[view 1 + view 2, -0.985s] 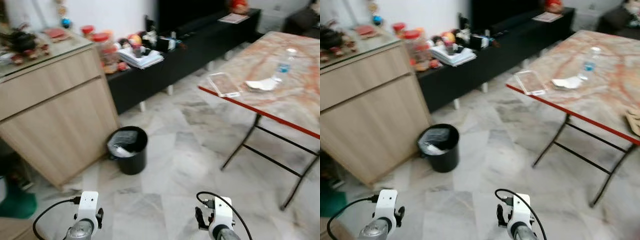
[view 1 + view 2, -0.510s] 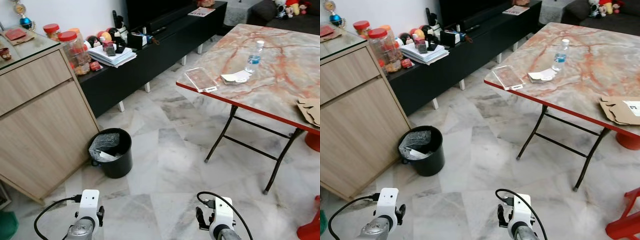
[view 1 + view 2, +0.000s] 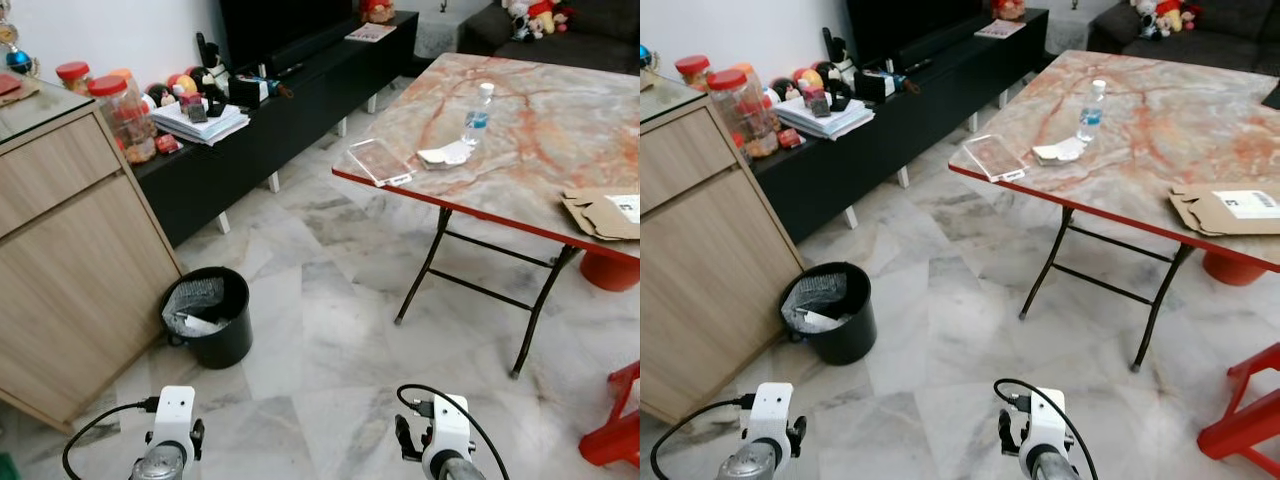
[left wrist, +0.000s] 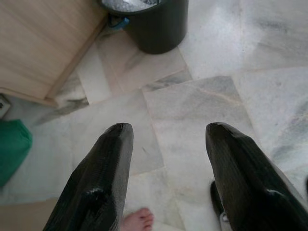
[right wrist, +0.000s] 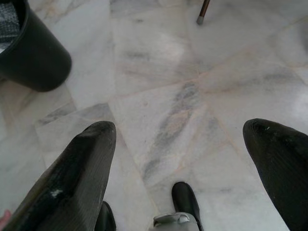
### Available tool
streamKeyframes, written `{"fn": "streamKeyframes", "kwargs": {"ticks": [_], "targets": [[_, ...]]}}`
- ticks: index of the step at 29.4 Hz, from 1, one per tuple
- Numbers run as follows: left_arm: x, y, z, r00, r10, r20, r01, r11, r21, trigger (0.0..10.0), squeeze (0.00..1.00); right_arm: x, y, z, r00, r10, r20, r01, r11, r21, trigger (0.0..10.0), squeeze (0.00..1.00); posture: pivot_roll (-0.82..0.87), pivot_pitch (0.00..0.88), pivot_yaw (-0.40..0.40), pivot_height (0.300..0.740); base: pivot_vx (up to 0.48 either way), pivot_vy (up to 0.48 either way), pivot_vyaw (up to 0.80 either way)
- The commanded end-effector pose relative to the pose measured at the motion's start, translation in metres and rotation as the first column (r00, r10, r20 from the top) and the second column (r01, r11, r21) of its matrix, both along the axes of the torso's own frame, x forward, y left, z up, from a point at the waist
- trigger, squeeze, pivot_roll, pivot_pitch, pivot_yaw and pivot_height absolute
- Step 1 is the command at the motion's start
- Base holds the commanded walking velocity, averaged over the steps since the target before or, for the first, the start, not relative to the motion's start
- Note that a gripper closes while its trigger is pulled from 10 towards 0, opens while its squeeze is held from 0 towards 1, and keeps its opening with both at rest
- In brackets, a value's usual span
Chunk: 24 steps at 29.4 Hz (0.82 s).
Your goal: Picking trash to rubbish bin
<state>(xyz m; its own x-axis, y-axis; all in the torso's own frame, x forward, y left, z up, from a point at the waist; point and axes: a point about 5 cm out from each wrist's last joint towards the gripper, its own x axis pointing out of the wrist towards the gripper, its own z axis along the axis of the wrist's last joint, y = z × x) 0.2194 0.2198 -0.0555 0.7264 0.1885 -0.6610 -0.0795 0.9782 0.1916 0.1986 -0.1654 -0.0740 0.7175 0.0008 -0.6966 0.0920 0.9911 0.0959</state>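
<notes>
Black bin (image 3: 208,317) stands on the marble floor (image 3: 330,330) beside the wooden cabinet (image 3: 70,260), left of centre; a clear liner and some white trash (image 3: 197,324) sit inside it. Folding table (image 3: 520,140) with a marbled top is to the right, well apart from the bin. On the table: water bottle (image 3: 476,115) upright, crumpled white paper (image 3: 446,154) just beside it, clear flat tray (image 3: 378,162) near the front corner, cardboard piece (image 3: 603,212) at the right edge. Black TV bench (image 3: 290,110) runs along the far wall with jars (image 3: 118,112), a paper stack (image 3: 198,122) and small clutter on it. Red stool (image 3: 618,430) at far right.

Left gripper (image 4: 166,144) hangs well above the floor, fingers spread, nothing held; the bin is ahead of it, next to the cabinet base. A person's bare toes (image 4: 138,220) show beneath it. Right gripper (image 5: 180,139) also well above the floor, fingers wide apart, empty; bin ahead of it, table leg foot (image 5: 202,17) further off.
</notes>
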Motion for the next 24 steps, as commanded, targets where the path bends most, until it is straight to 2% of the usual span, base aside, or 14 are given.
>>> {"fn": "streamKeyframes", "kwargs": {"ticks": [1,4,17,24], "targets": [[0.0014,0.0034,0.0018,1.000,-0.004,0.007,0.004,1.000,0.023,10.0,0.00,-0.0002,-0.0008,0.0001,1.000,-0.007,0.003,0.007,1.000,-0.001,10.0,0.00,-0.09,0.011,0.072,0.740,0.000,-0.326,-0.77],[0.0027,0.0022,0.0022,1.000,-0.004,0.007,0.004,1.000,0.021,10.0,0.00,-0.0001,-0.0028,0.0002,1.000,-0.013,0.003,0.013,1.000,-0.003,10.0,0.00,-0.09,0.012,0.073,0.740,0.000,-0.298,-0.77],[0.0013,0.0008,0.0008,0.999,0.038,0.005,-0.038,0.999,0.014,10.0,0.00,0.0016,-0.0085,0.0013,1.000,-0.003,-0.003,0.003,1.000,-0.016,10.0,0.00,-0.08,0.000,0.043,0.740,0.000,0.000,-0.77],[0.0009,0.0045,0.0015,0.999,0.053,0.009,-0.054,0.998,0.023,10.0,0.00,0.0086,-0.0049,0.0044,1.000,0.024,0.005,-0.023,1.000,-0.018,10.0,0.00,-0.06,0.000,0.030,0.740,0.000,-0.378,-0.77]]}}
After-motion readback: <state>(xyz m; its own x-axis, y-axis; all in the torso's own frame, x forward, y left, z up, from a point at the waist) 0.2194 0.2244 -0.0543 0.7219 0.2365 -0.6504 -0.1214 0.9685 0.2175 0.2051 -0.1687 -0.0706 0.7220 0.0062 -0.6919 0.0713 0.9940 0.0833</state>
